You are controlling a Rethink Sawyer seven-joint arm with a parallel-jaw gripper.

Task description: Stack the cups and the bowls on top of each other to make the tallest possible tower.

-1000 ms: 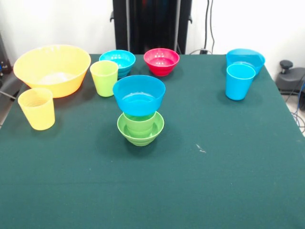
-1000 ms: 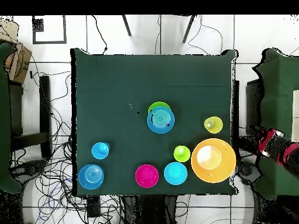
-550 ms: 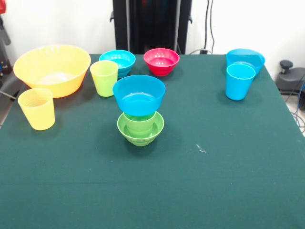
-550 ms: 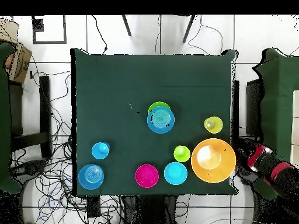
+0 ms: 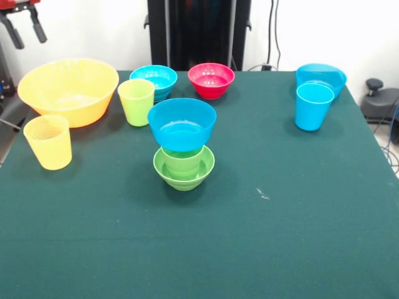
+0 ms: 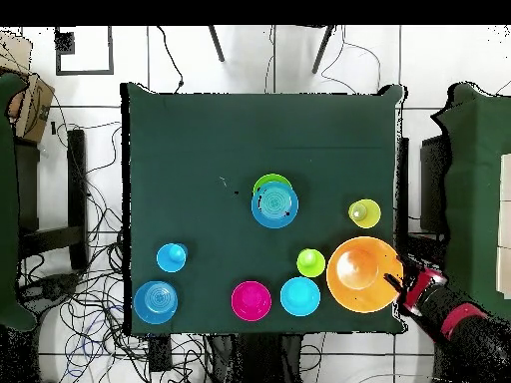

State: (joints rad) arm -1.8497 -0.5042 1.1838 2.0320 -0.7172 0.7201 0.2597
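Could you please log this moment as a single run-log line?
tool: open, empty, beside large yellow-orange bowl | tower: green bowl, green cup, blue bowl on top | other cups, bowls: loose on table

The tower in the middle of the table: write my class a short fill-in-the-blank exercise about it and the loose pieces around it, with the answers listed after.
1. The tower has a small green bowl as its base and a ____ bowl on top.
2. The red bowl stands right beside a small ____ bowl.
3. The sky blue cup stands in front of the wide shallow ____ bowl.
4. The claw hangs open above the large ____ bowl.

Answers: blue; blue; blue; yellow-orange
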